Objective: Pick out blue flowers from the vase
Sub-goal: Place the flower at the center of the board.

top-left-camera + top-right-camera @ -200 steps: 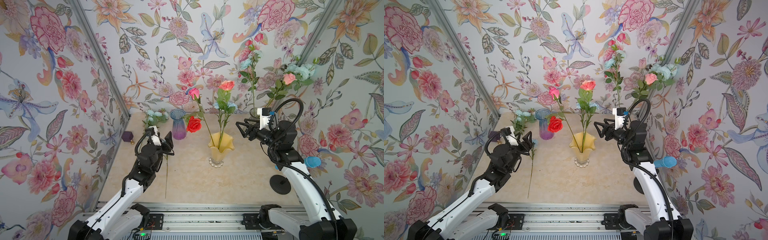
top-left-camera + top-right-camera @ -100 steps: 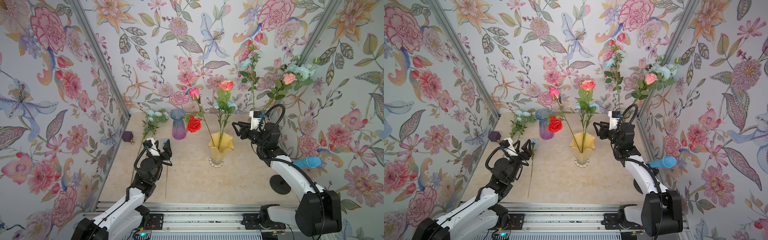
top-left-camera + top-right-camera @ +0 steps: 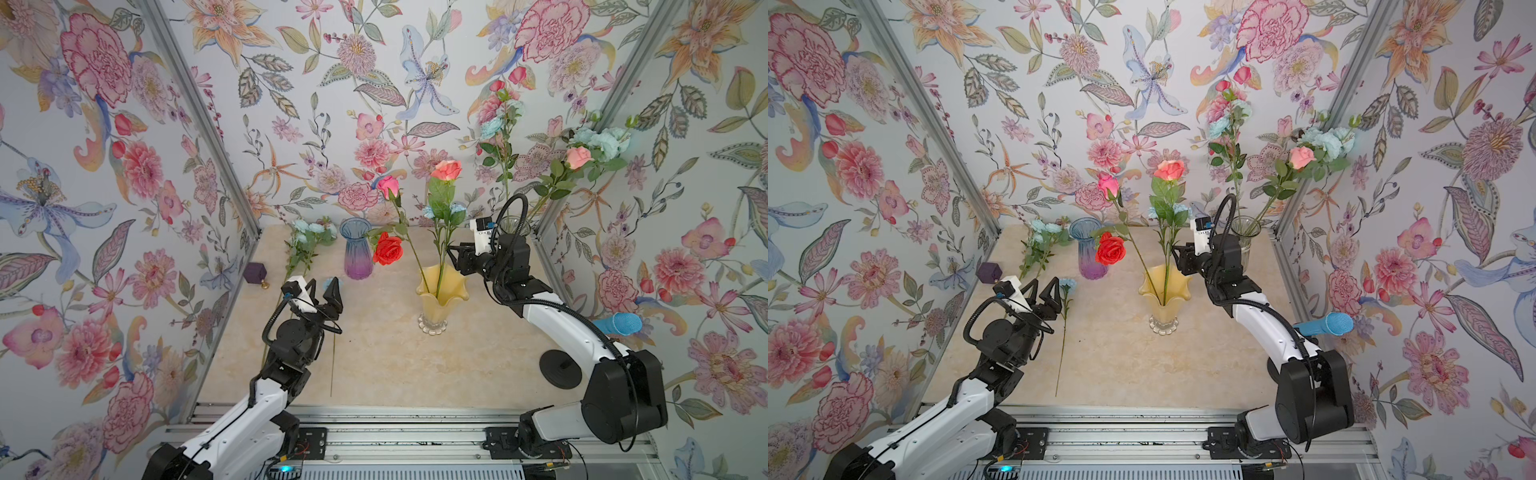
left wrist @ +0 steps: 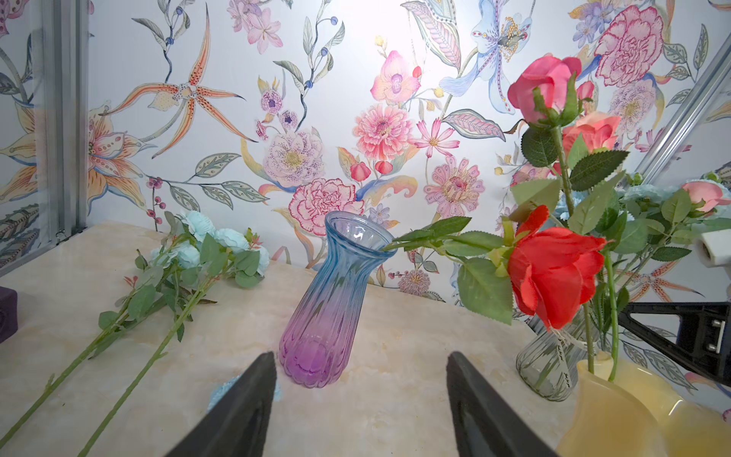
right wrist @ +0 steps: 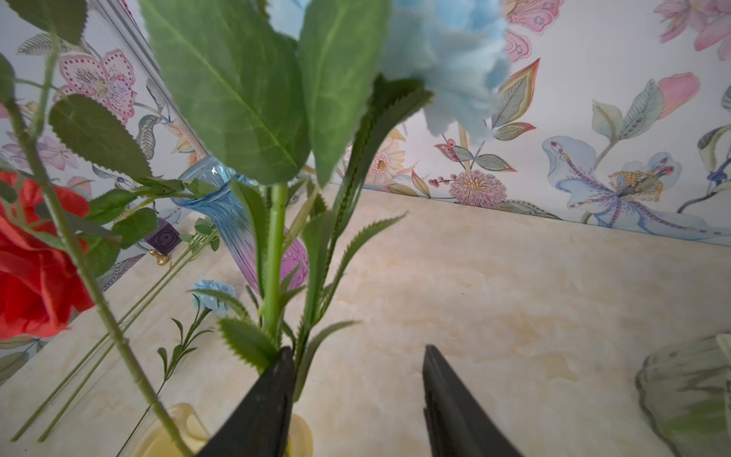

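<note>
nearest me, a bright blue microphone sticks out by the right wall, past the right arm. ahead of the left arm a single blue flower lies flat on the tabletop with its long stem running back toward me. the left end effector hovers just beside its head, jaws spread wide and nothing in them. in the left wrist view that bloom peeks out from behind one finger. mid-tabletop stands the yellow vase, holding a pink rose, a coral rose and a leafy stem topped by a blue bloom. the right end effector is up at those stems, just above the vase rim. in the right wrist view its jaws stand partly apart with bare tabletop showing in the gap. the bunch of green stems and serrated leaves sits right at the tip of one finger, not clamped, and i cannot tell whether it touches. farther back is a blue-and-purple glass vase with a red rose leaning out of its mouth. left of it, leafy blue sprays lie on the tabletop with their stems pointing my way, near a small purple object by the left wall. in the far right corner a clear glass vase holds a light pink rose and more pale blue blooms, tall against the wallpaper.
</note>
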Available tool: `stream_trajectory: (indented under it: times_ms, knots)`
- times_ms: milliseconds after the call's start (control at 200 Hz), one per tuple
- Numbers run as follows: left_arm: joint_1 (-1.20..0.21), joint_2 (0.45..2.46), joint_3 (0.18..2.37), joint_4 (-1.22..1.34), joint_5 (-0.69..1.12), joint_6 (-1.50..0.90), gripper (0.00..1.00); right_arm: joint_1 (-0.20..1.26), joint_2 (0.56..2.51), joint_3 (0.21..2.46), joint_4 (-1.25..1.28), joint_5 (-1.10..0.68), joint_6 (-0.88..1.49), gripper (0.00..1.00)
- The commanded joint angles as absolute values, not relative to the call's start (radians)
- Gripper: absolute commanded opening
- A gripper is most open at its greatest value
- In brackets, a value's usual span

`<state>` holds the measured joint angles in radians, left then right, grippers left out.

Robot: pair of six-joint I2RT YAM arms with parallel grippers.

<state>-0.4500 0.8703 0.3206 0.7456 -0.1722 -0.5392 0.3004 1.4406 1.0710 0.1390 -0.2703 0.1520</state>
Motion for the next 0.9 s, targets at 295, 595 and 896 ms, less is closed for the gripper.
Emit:
stream_trajectory:
  times_ms: [295,595,896]
  knots:
    - [-0.449,0.878,0.307,0.785,-0.187,-0.557,0.70,0.329,1.426,1.120,0.013,-0.210,0.057,0.56]
    - [-0.450,0.891,0.308,0.797,-0.178,-0.559,0.70,0.348,1.351,1.042,0.014,-0.281,0.051,0.60]
    - [-0.459,0.900,0.311,0.801,-0.184,-0.558,0.70,0.350,1.352,1.051,0.006,-0.291,0.048,0.63]
